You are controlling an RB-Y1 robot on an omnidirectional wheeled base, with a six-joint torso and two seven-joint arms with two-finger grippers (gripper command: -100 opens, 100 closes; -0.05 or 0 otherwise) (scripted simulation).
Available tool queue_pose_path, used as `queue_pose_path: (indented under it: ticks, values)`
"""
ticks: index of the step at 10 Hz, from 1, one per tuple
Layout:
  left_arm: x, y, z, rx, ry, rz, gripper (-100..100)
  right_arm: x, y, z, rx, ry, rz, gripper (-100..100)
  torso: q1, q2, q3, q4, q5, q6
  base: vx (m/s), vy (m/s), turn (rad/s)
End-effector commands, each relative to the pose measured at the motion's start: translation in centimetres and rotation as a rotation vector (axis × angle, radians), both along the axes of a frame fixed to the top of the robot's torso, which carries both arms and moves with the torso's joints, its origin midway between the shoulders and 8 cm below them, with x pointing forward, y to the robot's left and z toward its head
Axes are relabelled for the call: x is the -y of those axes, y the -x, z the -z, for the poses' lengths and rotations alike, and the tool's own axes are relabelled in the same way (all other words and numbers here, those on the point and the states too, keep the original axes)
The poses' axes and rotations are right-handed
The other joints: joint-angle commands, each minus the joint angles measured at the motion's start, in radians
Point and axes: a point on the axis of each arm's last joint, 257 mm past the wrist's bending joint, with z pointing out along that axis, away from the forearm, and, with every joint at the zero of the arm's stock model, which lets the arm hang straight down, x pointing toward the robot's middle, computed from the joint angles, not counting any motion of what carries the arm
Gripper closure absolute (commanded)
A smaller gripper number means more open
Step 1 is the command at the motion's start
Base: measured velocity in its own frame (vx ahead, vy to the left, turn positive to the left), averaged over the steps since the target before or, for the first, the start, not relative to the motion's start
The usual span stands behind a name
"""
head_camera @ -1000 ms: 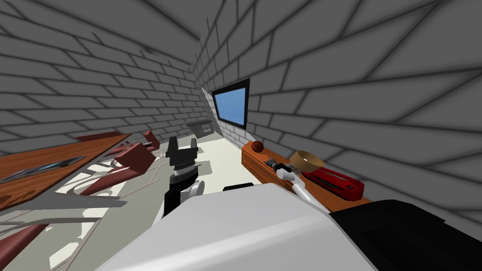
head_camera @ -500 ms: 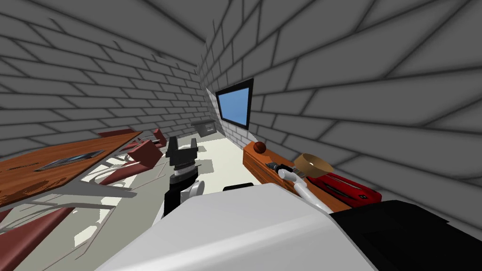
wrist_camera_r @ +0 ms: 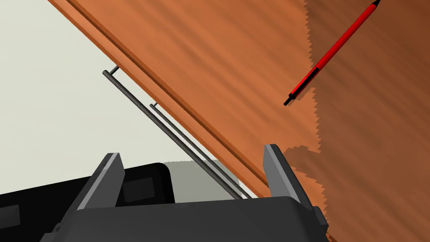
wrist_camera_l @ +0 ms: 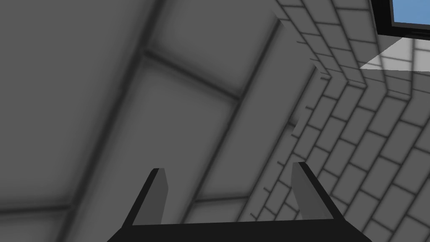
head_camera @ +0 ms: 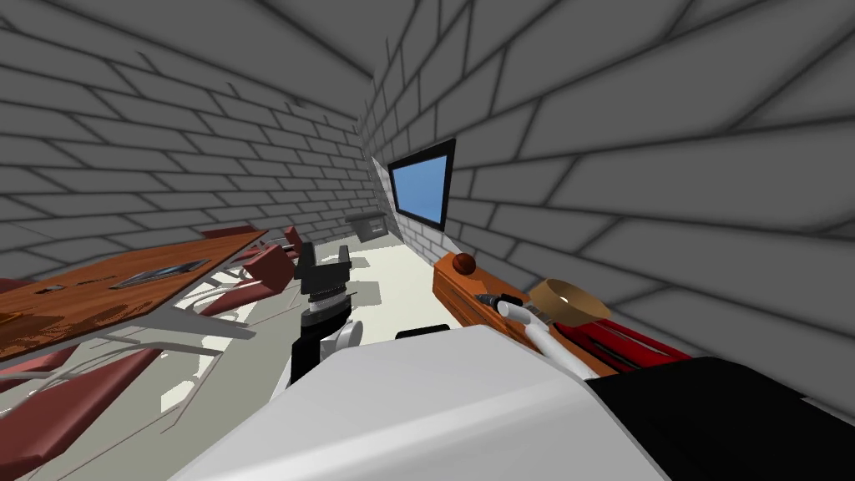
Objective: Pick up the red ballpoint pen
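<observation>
**Right gripper hanging open over the cabinet edge, pen lying just ahead**

In the head view, the left gripper is standing upright in front of the torso, away from any furniture. The right gripper is reaching over the near edge of the wooden cabinet along the wall. Further along that cabinet's top, a brown ball and a tan bowl are sitting to either side of the gripper.

In the left wrist view, the left arm's fingers are standing wide apart and holding nothing.

In the right wrist view, the right arm's fingers are also standing apart and gripping nothing. One is hanging over the cabinet's top and the other over the pale floor, with the cabinet's bar handles running between them. The red ballpoint pen is lying flat on the wood. It is lying ahead of the finger over the cabinet and out past that finger's outer side, well apart from both tips and not between them.

The pen is looking light, stiff and slim. Its smooth round barrel is likely to roll or slip under thin blades. The best hold is probably across the barrel's middle, near where the red meets the dark clip, with the fingers straddling it and closing square to its length.
</observation>
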Motion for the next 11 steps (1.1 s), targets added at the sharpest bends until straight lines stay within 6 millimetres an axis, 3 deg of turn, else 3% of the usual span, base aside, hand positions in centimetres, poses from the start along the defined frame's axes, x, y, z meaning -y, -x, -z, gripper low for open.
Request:
queue_pose_path:
  ticks: [1, 2, 8, 11]
  values:
    - [0.0, 0.0, 0.0, 0.0, 0.0, 0.0, 0, -0.1, 0.1, 0.2, -0.008, -0.023, 0.028, -100, 0.0, 0.0, 0.0, 0.0, 0.0, 0.0, 0.014, -0.012, -0.006]
    - [0.0, 0.0, 0.0, 0.0, 0.0, 0.0, 0, 0.8, 1.7, 1.5, -0.068, -0.062, 0.081, -100, 0.0, 0.001, 0.0, 0.0, 0.0, 0.0, 0.022, -0.013, 0.136]
    - [0.0, 0.0, 0.0, 0.0, 0.0, 0.0, 0, 2.5, 5.0, 3.6, -0.173, -0.18, 0.265, -100, -0.001, -0.001, -0.001, 0.0, 0.0, 0.0, 0.038, -0.03, 0.087]
    - [0.0, 0.0, 0.0, 0.0, 0.0, 0.0, 0, 3.8, 8.2, 5.1, -0.267, -0.253, 0.403, -100, -0.001, 0.0, 0.0, 0.0, 0.0, 0.0, 0.034, -0.036, 0.112]
